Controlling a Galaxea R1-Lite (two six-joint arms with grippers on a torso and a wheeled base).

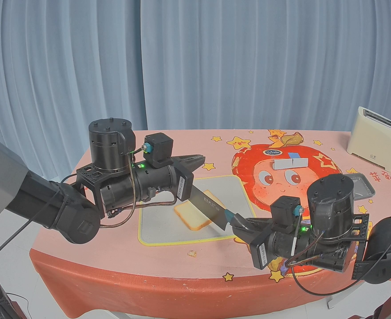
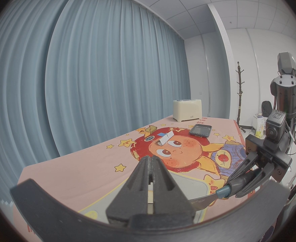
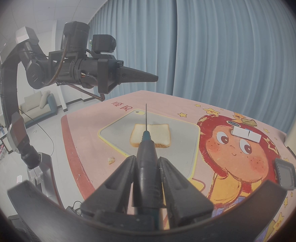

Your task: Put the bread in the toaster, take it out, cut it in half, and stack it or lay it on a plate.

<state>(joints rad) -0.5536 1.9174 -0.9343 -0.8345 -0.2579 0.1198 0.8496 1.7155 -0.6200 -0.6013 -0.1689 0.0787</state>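
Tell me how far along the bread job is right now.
Done: the bread slice lies whole on the cutting mat, away from the toaster. In hand: the right gripper holds the knife over the slice; no cut shows yet. Remaining: halving it and moving the halves to the tray.

Both arms (image 1: 49,200) are matte black. Behind the left gripper (image 1: 198,158) sit a boxy camera (image 1: 160,146) with a teal plug (image 1: 148,147), a green light (image 1: 139,166) and a screw-topped cylinder (image 1: 110,143). Thin brown cables (image 1: 125,209) loop below. The parts behind the right gripper (image 1: 236,221) look the same, and both mounts carry white labels.
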